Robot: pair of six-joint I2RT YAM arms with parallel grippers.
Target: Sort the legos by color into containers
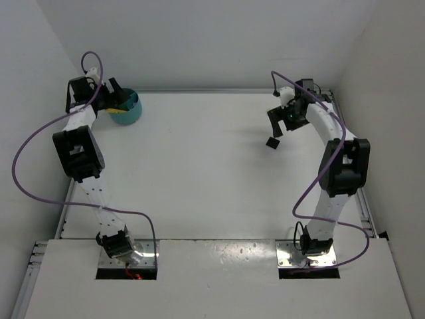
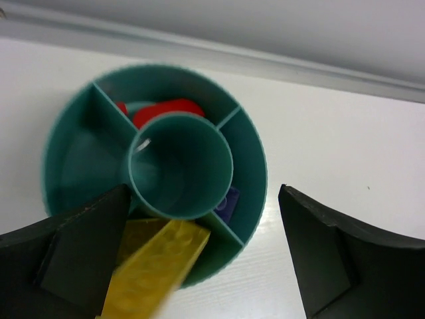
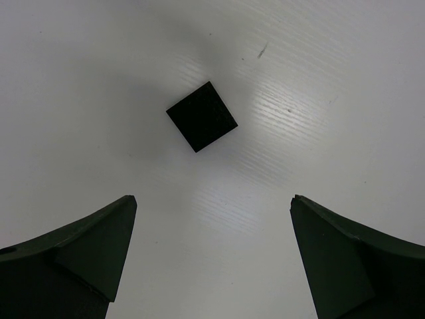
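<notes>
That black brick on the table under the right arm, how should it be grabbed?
Come straight down with the open right pincer and pinch two opposite side faces of the black brick. It lies flat and turned diamond-wise to the jaws, so probably twist the wrist first.

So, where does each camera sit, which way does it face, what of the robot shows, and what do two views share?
Top external: above, behind the bases, looking down on the table; both arms show.
Left wrist: on the left arm, facing down into the teal bowl; open left tool shows.
Right wrist: on the right arm, facing down at the black lego; open right tool shows.
Shared: top and right wrist both show the black lego.
</notes>
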